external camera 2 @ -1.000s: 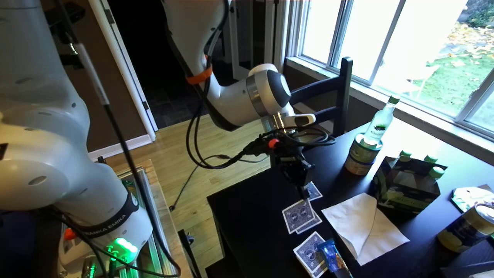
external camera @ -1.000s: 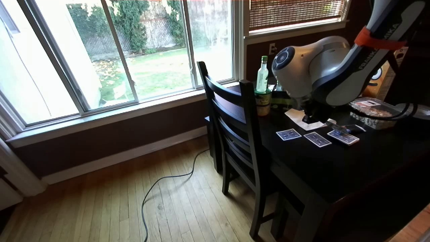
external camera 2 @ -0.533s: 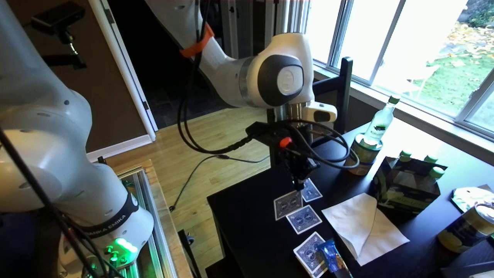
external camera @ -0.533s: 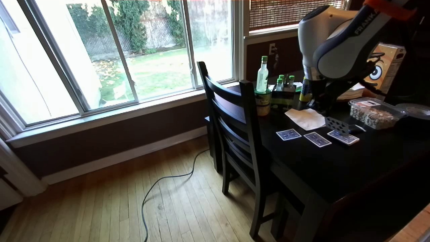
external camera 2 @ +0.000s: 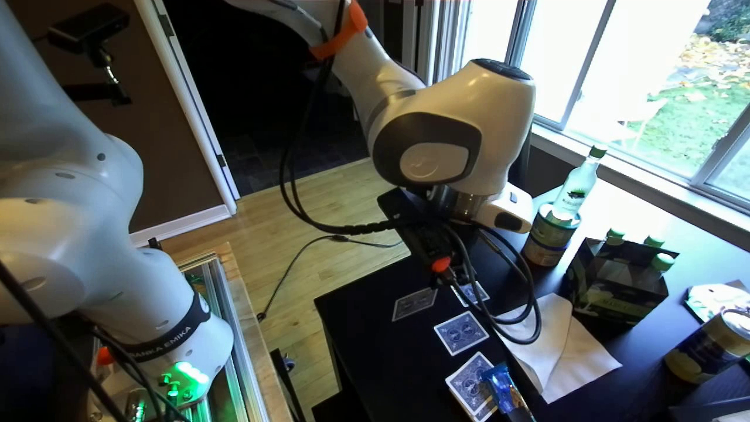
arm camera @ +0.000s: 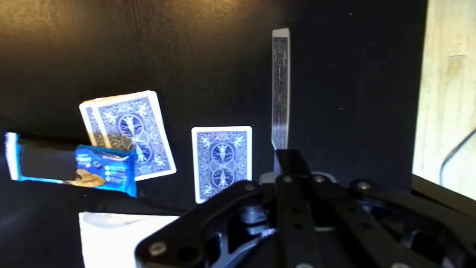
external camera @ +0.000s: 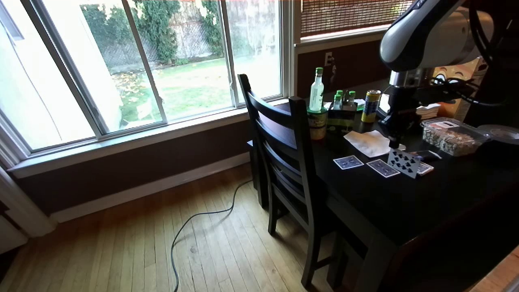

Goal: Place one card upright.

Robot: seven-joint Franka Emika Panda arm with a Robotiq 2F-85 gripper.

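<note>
Right, we have the card (external camera: 403, 163) upright over the worktop (external camera: 446, 211), spades toward us in an exterior view, with the tool (external camera: 393, 144) pinching it at one end. From the wrist we catch only a thin sliver of its back, and whether its lower edge meets the worktop, we can't tell. In an exterior view that pinch hides behind the black wrist hardware (external camera 2: 416, 234), while the cables (external camera 2: 363, 228) cut across a flat card (external camera 2: 470, 296) and the white paper (external camera 2: 551, 328). Over to the containers now: a clear plastic box (external camera: 472, 129) full of pale pieces (external camera: 440, 140) we can't name, a dark carrier (external camera 2: 615, 299) with green-capped bottles (external camera 2: 663, 262) poking out, and a tall bottle (external camera 2: 577, 190) perched on a tub (external camera 2: 546, 249). Nearby, a yellow-and-dark can (external camera 2: 703, 351) gets sliced by the frame edge. Back among the cards, we see a second flat card (arm camera: 222, 163) near the upright one, then a stack of cards (arm camera: 135, 134) with a blue wrapper (arm camera: 106, 169) lying over its corner. A cartoon-faced box (external camera: 464, 73) peeks out behind the arm (external camera: 425, 44), partly covered, and the dark chair (external camera: 304, 154) blocks some of the worktop's edge from us in an exterior view.
</note>
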